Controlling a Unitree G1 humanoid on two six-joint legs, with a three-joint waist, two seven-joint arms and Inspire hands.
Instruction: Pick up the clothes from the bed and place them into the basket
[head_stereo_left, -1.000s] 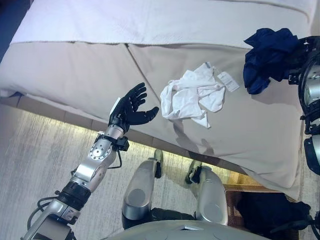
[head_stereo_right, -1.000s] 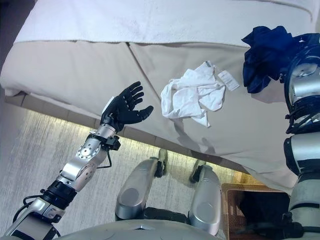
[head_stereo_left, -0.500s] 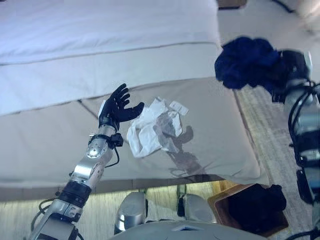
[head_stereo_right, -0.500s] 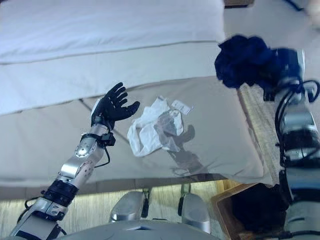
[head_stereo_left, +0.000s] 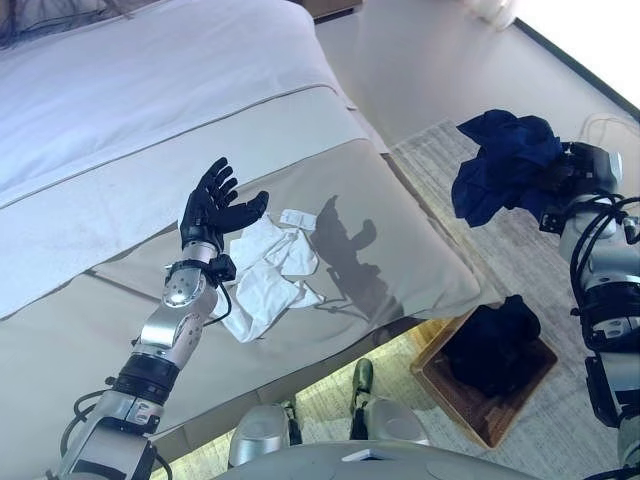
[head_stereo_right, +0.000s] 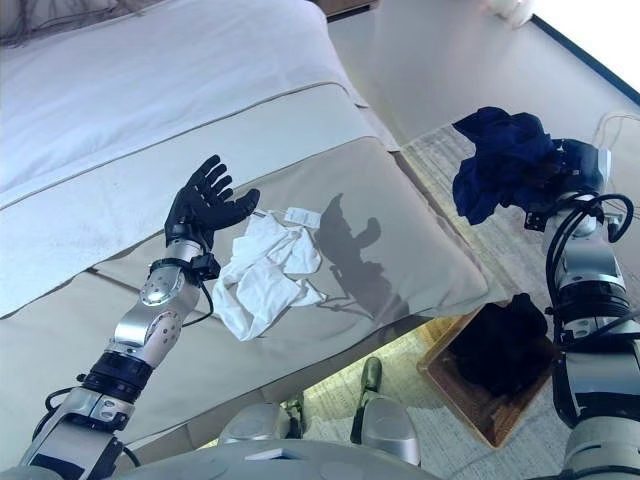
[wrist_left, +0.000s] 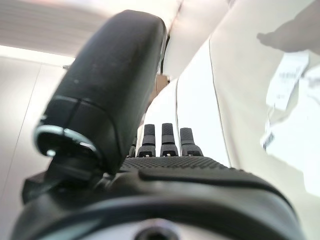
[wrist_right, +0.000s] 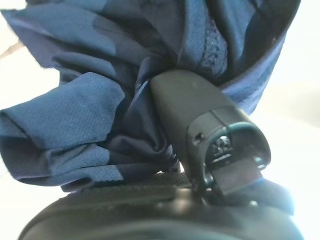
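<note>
Left eye view: our right hand (head_stereo_left: 575, 178), at about 2 o'clock, carries a bunched navy garment (head_stereo_left: 503, 165) in the air, clear of the bed (head_stereo_left: 120, 90) and over the floor. We judge it is held high so the cloth clears the mattress corner on the way to the basket (head_stereo_left: 488, 360), which sits on the floor at 4 o'clock, below and slightly inboard of the load. The basket already holds dark clothing heaped near its rim. Our left hand (head_stereo_left: 213, 208) hangs above the bed at 9 o'clock, fingers spread and holding nothing, just beside a crumpled white garment (head_stereo_left: 265, 275) that lies on the beige cover, not yet picked up.

Right eye view: same layout. The white garment (head_stereo_right: 262, 272) lies toward 4 o'clock from the spread left hand (head_stereo_right: 202, 207), close to it; whether they touch we cannot tell.

Left wrist view: thumb and fingers (wrist_left: 162, 137) stand straight, nothing between them; a corner of white cloth with a tag shows beyond.

Right wrist view: the thumb (wrist_right: 200, 117) presses into folds of navy fabric (wrist_right: 90, 100), so this hand is clamped on the garment. The basket does not show here.
</note>
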